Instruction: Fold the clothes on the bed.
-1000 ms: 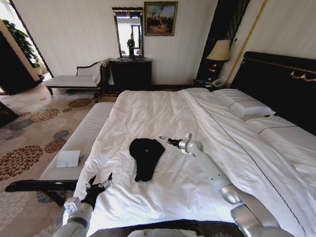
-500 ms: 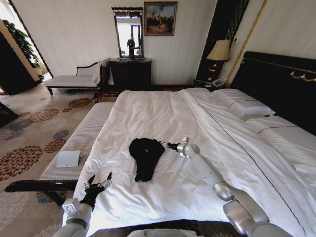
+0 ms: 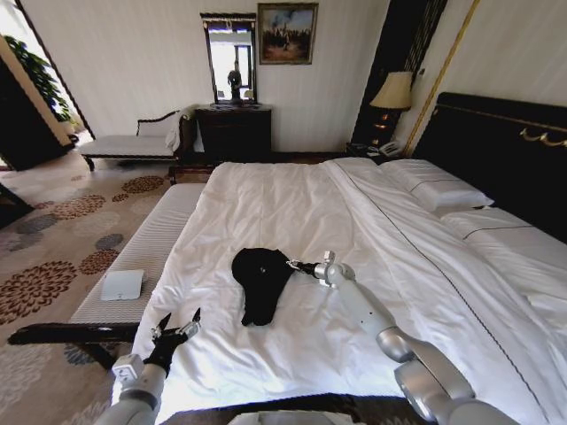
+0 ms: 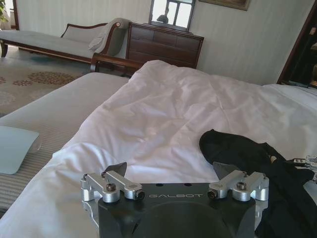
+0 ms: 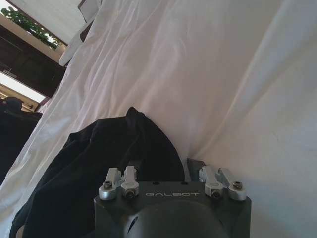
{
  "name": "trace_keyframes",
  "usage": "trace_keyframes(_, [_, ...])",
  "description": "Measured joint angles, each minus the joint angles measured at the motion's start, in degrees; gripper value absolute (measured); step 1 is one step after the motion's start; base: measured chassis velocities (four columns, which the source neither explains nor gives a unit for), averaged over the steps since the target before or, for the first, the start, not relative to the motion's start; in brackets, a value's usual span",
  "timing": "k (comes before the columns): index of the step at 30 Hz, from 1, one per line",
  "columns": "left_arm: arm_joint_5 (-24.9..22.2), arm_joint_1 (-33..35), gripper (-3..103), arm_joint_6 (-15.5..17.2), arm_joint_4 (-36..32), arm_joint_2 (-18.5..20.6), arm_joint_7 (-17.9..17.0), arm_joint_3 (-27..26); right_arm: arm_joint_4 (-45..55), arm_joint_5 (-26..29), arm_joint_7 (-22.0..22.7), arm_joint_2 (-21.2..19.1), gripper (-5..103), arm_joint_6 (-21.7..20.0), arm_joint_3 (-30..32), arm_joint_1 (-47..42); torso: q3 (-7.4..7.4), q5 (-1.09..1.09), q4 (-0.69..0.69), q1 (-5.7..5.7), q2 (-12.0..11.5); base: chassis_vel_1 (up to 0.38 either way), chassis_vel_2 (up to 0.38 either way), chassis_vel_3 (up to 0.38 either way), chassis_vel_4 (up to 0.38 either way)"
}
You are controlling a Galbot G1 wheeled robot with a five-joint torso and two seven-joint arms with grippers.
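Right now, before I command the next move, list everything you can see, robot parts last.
T-shirt: one, black, bunched on the duvet mid-bed.
Bed: one, white duvet, dark headboard on the right.
Pillows: two, white, by the headboard.
Bench: one, pale, along the bed's left side.
Flat pad: one, white, lying on the bench.
Dresser: one, dark wood, far wall, mirror above.
Painting: one, framed, beside the mirror.
Chaise: one, pale, left of the dresser.
Lamp: one, cream shade, on the nightstand.
Left gripper: open, at the bed's near left edge.
Right gripper: at the T-shirt's right edge, one finger over the fabric.
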Motion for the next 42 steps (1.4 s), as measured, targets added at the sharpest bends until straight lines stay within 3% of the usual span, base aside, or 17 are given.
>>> trace_keyframes(2, [-0.1,0.0,99,0.0,0.0,0.0,0.0,-0.1,0.0,-0.1,-0.1,0.1,49,0.0,-0.1,0.0,0.00,0.00,0.00,0.00,0.0,0.000,0.000,0.000,0.000])
trace_keyframes(5, [-0.5,-0.1,99,0.0,0.0,0.0,0.0,-0.2,0.0,-0.4,-0.3,0.4,33,0.1,-0.5,0.0,0.00,0.01,0.00,0.00,0.0,0.000,0.000,0.000,0.000])
trace_keyframes(8, [-0.8,-0.2,99,0.0,0.0,0.2,0.0,-0.2,0.3,-0.5,-0.3,0.4,28,0.0,-0.7,-0.1,0.00,0.01,0.01,0.00,0.0,0.000,0.000,0.000,0.000])
trace_keyframes(9, [-1.2,-0.5,99,0.1,0.2,0.6,-0.1,-0.2,0.5,-0.5,-0.3,0.4,17,0.0,-0.8,-0.1,0.00,0.01,0.01,0.00,0.0,0.000,0.000,0.000,0.000])
trace_keyframes(10, [-1.2,-0.5,99,0.1,0.2,0.6,-0.1,-0.2,0.5,-0.5,-0.3,0.4,17,0.0,-0.8,-0.1,0.00,0.01,0.01,0.00,0.0,0.000,0.000,0.000,0.000])
trace_keyframes(15, [-6.1,-3.0,99,1.5,1.5,3.5,-1.7,0.1,1.5,-0.4,-0.2,0.2,1,0.0,-1.0,-0.4,0.00,0.00,0.01,0.00,0.0,0.000,0.000,0.000,0.000])
trace_keyframes(17, [-7.1,-3.6,99,1.8,1.8,3.9,-1.9,0.1,1.6,-0.4,-0.1,0.2,1,0.0,-1.0,-0.5,0.00,0.00,0.01,0.00,0.0,0.000,0.000,0.000,0.000])
trace_keyframes(23, [-18.9,-11.7,99,3.9,6.5,10.3,-4.6,1.1,2.8,0.2,0.7,-0.8,1,-0.1,-1.3,-0.7,0.01,-0.01,0.01,0.00,0.0,0.000,0.000,0.000,0.000])
trace_keyframes(25, [-23.2,-15.4,99,4.6,8.5,12.6,-5.5,2.9,2.8,0.7,1.0,-1.0,1,-0.2,-1.4,-0.7,0.01,0.00,0.00,0.00,0.0,0.000,0.000,0.000,0.000])
trace_keyframes(26, [-23.2,-15.4,99,4.6,8.5,12.6,-5.5,2.9,2.8,0.7,1.0,-1.0,1,-0.2,-1.4,-0.7,0.01,0.00,0.00,0.00,0.0,0.000,0.000,0.000,0.000])
trace_keyframes(29, [-30.9,-24.1,98,5.8,13.3,15.7,-7.4,7.6,2.5,0.7,1.5,-1.1,1,-0.3,-1.8,-0.6,0.01,0.00,0.00,0.01,0.0,0.000,0.000,0.000,0.000])
trace_keyframes(31, [-32.0,-25.6,98,5.9,14.3,15.9,-7.7,8.3,2.4,0.7,1.6,-1.1,1,-0.3,-1.9,-0.6,0.01,0.00,0.00,0.00,0.0,0.000,0.000,0.000,0.000])
trace_keyframes(34, [-37.2,-38.3,98,7.1,22.4,16.2,-8.7,14.0,2.2,0.6,2.0,-1.0,1,-0.4,-2.3,-0.5,0.01,0.01,-0.03,0.01,0.0,0.000,0.000,0.000,0.000])
trace_keyframes(35, [-37.2,-38.3,98,7.1,22.4,16.2,-8.7,14.0,2.2,0.6,2.0,-1.0,1,-0.4,-2.3,-0.5,0.01,0.01,-0.03,0.01,0.0,0.000,0.000,0.000,0.000])
trace_keyframes(39, [-38.7,-49.9,98,7.7,33.1,13.8,-8.4,22.5,1.5,0.4,2.2,-0.9,1,-0.4,-2.4,-0.2,0.02,0.02,0.00,0.02,0.0,0.000,0.000,0.000,0.000])
trace_keyframes(42, [-38.5,-53.3,98,7.8,37.1,11.9,-8.0,26.0,1.1,0.3,2.1,-0.9,1,-0.4,-2.4,0.0,0.01,0.02,-0.01,0.02,0.0,0.000,0.000,0.000,0.000])
